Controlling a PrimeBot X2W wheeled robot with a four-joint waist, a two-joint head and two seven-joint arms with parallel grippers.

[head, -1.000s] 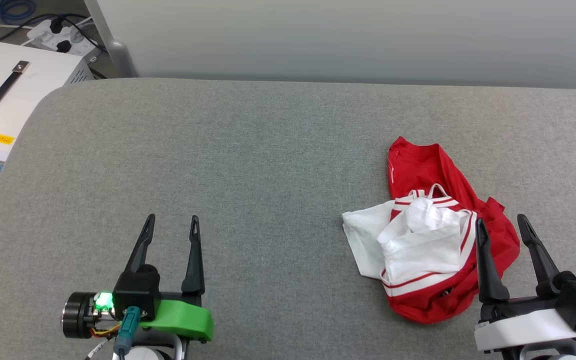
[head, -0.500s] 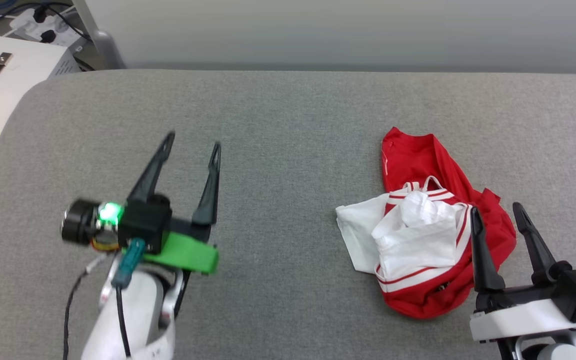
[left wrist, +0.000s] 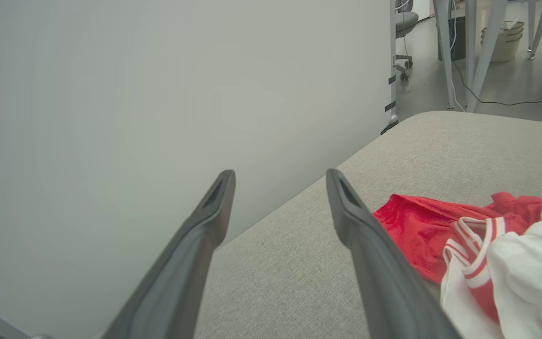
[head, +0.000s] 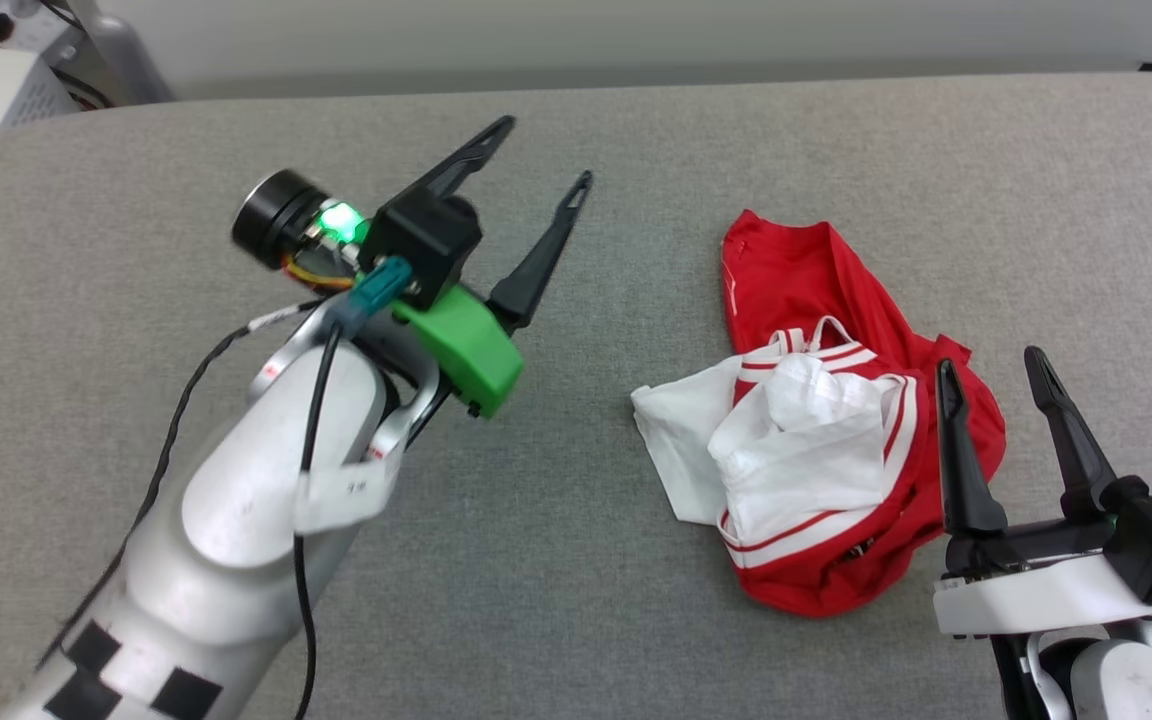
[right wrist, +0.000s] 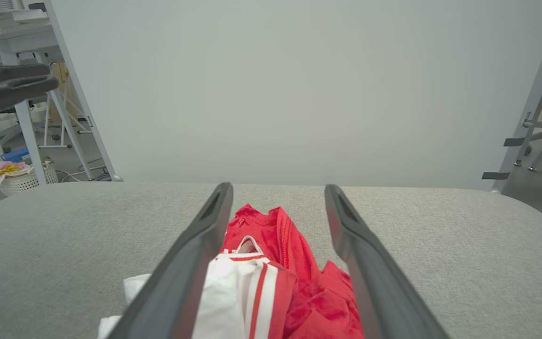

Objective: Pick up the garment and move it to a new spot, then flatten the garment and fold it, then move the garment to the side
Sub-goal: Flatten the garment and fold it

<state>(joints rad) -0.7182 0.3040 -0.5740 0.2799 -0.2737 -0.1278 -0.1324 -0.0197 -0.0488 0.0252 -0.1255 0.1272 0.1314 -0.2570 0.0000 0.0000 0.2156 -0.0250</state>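
**A:** Which way does the garment [head: 816, 420] lie on the grey tabletop [head: 576, 600]?

**B:** It is on the right half of the tabletop. Its long axis runs from the near edge toward the far edge, with the far end leaning a little to the left. The far end is a plain red tongue, and the near end is a rounded red fold.

**A:** And the arms?

**B:** The left forearm [head: 236, 520] comes in over the near left corner of the tabletop and slants toward its far middle. The left gripper [head: 547, 150] points diagonally to the far right, with its jaws spread and nothing between them. In the left wrist view the left gripper [left wrist: 279, 173] aims at the white panel [left wrist: 111, 94] behind the tabletop's far edge, and the garment [left wrist: 412, 221] lies low to the right.

**A:** The right one?

**B:** The right gripper [head: 988, 358] sits at the near right of the tabletop, with its fingers pointing at the far edge. Its jaws are also parted and hold nothing. In the right wrist view the garment [right wrist: 275, 263] shows between and below the right gripper's [right wrist: 276, 187] fingers. They do not touch the cloth.

**A:** How does the shirt look?

**B:** It is crumpled, not flat. A bunched white sleeve sits on top of the red body around its middle, edged with red-and-white striped trim. A white flap sticks out from it toward the tabletop's centre. The red fabric wraps around the right side and the near end.
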